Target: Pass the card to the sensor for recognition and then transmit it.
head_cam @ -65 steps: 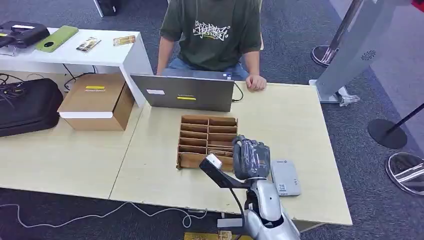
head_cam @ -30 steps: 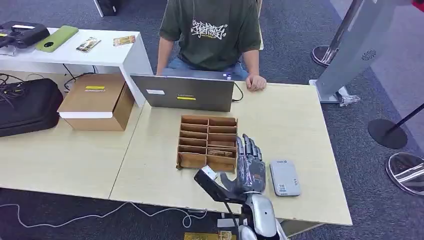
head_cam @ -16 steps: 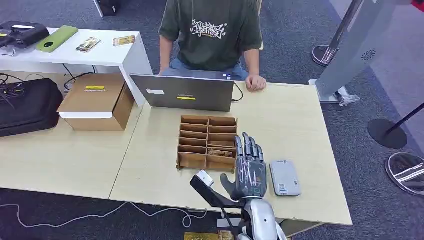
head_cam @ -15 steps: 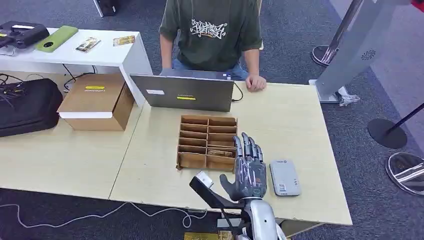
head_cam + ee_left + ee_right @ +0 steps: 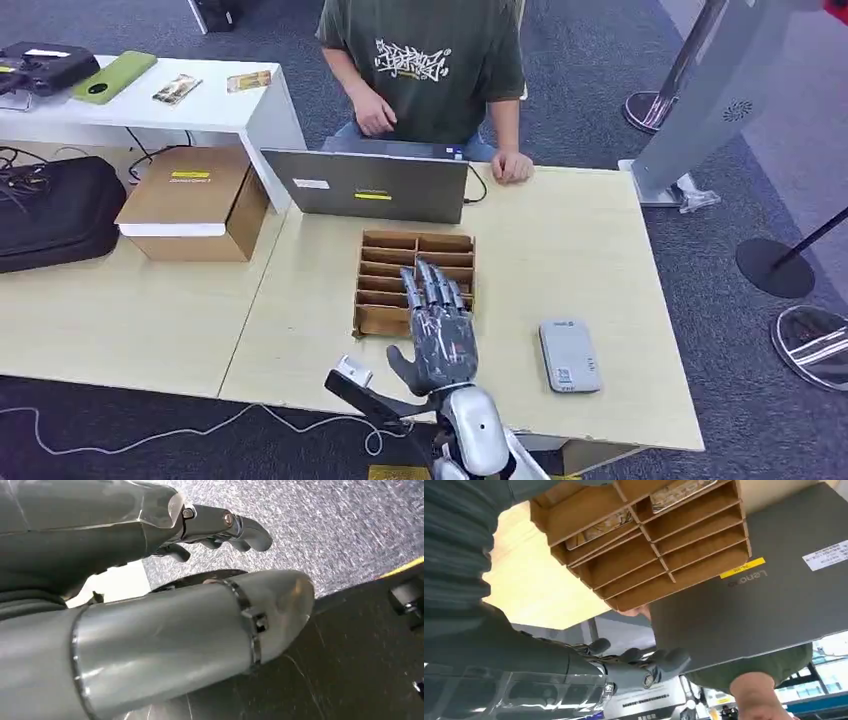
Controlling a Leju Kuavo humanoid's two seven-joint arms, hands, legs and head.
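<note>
Grey laptop [image 5: 366, 186] (lid up) before seated person [image 5: 425, 60].

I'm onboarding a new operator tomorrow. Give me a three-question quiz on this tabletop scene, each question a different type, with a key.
1. True or false: the robot's right hand holds a card.
2. Which side of the brown cardboard compartment tray is the flat grey rectangular card sensor on, in the head view? A left, B right, C behind.
3. Fill in: the open grey laptop stands between the tray and the ___.

Key: 1 false, its fingers are spread and empty over the tray; 2 B; 3 person.
</note>
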